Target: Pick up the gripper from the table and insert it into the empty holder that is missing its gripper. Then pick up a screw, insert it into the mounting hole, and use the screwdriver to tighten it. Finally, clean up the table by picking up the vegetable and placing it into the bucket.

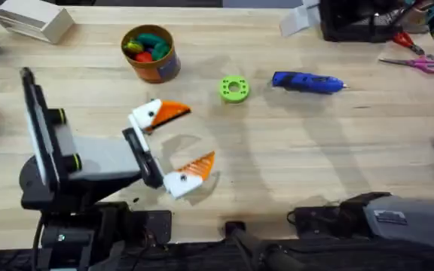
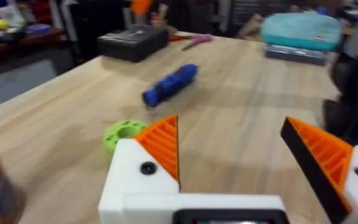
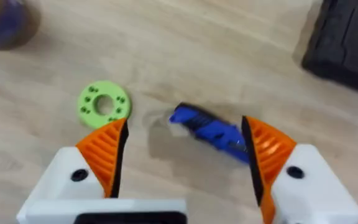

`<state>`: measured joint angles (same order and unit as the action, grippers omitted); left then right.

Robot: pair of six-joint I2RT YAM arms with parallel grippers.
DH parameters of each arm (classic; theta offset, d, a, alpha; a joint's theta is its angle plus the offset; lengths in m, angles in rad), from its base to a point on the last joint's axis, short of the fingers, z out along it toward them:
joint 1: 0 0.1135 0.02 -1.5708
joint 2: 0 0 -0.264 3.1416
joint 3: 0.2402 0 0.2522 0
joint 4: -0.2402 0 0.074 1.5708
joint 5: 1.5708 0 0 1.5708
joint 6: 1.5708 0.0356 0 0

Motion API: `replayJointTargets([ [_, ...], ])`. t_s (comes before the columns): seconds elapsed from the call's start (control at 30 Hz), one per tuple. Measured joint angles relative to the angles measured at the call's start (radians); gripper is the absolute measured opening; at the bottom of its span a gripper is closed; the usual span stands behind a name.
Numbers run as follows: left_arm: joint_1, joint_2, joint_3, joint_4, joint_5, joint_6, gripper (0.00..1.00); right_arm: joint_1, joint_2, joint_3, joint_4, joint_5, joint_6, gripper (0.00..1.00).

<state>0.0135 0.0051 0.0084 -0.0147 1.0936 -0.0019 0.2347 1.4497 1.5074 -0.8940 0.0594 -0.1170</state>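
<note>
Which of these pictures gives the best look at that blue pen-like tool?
The overhead view: the whole screwdriver lies unobstructed on the table, right of the green ring, its thin tip pointing right. The left wrist view shows it farther off and blurred. In the right wrist view it is close, but the pincer's right finger hides one end.

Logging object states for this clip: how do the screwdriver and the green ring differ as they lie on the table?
The screwdriver is blue, long and pen-shaped, lying on its side; the green ring is bright green, round and flat, with a centre hole. The screwdriver is plainly the longer of the two. In the overhead view the ring sits between the screwdriver and the bucket, the screwdriver nearer the scissors. Both rest on the bare wooden table, apart, with no tool touching them.
</note>
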Motion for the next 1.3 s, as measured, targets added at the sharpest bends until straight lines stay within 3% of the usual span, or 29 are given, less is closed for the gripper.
replayJointTargets([
  [0.07,0.01,0.0,0.009,-0.016,-0.066,-0.024,0.985,0.007,-0.041,0.0,-0.063,-0.009,0.046,0.989],
  [0.2,0.051,0.003,0.107,-0.16,-0.181,-0.034,0.985,0.009,-0.137,-0.001,-0.147,-0.033,0.114,0.988],
  [0.23,0.09,0.04,0.252,-0.299,-0.243,0.004,0.984,0.009,-0.24,-0.047,-0.146,-0.046,0.151,0.988],
  [0.37,0.128,0.161,0.445,-0.477,-0.297,0.07,0.984,0.009,-0.408,-0.176,-0.153,-0.051,0.178,0.988],
  [0.5,0.14,0.339,0.626,-0.673,-0.356,0.104,0.983,0.009,-0.561,-0.307,-0.158,-0.054,0.195,0.989],
  [0.53,0.14,0.481,0.751,-0.846,-0.418,0.116,0.983,0.009,-0.653,-0.384,-0.16,-0.054,0.2,0.989],
  [0.63,0.14,0.605,0.858,-0.979,-0.482,0.122,0.984,0.009,-0.724,-0.44,-0.162,-0.054,0.2,0.989],
  [0.9,0.14,0.788,1.013,-1.129,-0.585,0.122,0.985,0.009,-0.754,-0.48,-0.161,-0.054,0.2,0.99],
  [1.1,0.139,0.883,1.109,-1.274,-0.768,0.122,0.985,0.009,-0.754,-0.48,-0.161,-0.054,0.2,0.991],
  [1.3,0.055,1.045,1.176,-1.297,-0.908,0.113,0.985,0.009,-0.754,-0.48,-0.161,-0.054,0.2,0.992],
])
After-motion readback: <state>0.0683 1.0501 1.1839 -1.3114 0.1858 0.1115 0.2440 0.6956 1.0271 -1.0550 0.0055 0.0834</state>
